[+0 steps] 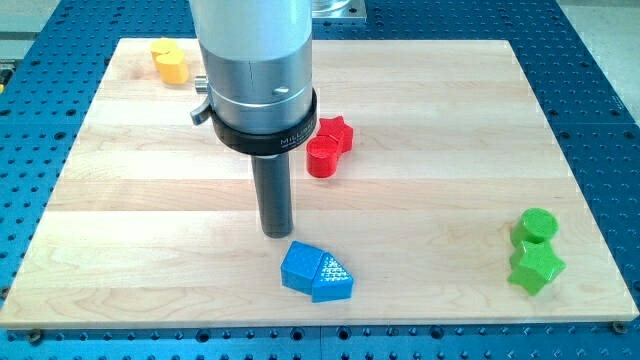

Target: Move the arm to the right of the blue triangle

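- My tip (276,234) rests on the board just above and slightly to the view's left of the blue triangle (332,277). A narrow strip of bare wood shows between them, so they look apart.
- No claw on this rig: the arm ends in a plain dark rod, so nothing opens, clamps or grasps.
- The blue triangle sits near the board's bottom edge, about at the view's centre. A second blue block (299,266), shape unclear, touches its left side; the two read as one cluster.
- To the view's right of the blue triangle the wood is bare all the way to the green pair.
- Red blocks: a red cylinder (321,160) and a red star-like block (337,133) touching it at its upper right. Both lie to the view's right of the rod and above the blue pair, partly beside the arm's housing.
- Green blocks at the far right, near the bottom edge: a green cylinder (536,226) with a green star-like block (536,268) just below it, touching or nearly so.
- A yellow block (169,62), possibly two pieces pressed together, at the top left corner of the board, well apart from everything else.
- The arm's metal housing (254,70) with its black collar fills the upper middle of the view and hides the board behind it.
- Surface: a light wooden board (450,130) of jointed planks, lying on a blue perforated table (600,110) whose grid of holes shows on all sides.
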Controlling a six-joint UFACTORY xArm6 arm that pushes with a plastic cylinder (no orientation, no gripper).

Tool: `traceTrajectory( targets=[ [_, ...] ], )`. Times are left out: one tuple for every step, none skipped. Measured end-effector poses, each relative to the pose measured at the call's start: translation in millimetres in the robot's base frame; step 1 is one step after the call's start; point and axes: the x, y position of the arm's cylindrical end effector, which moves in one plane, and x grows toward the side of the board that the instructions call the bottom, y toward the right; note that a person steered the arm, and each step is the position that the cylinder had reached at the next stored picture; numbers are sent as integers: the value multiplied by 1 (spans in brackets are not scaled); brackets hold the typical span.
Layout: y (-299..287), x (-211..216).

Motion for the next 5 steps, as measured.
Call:
traceTrajectory(
  targets=[
    [1,0],
    [1,0],
    [3,0],
    [3,0],
    [3,0]
  ],
)
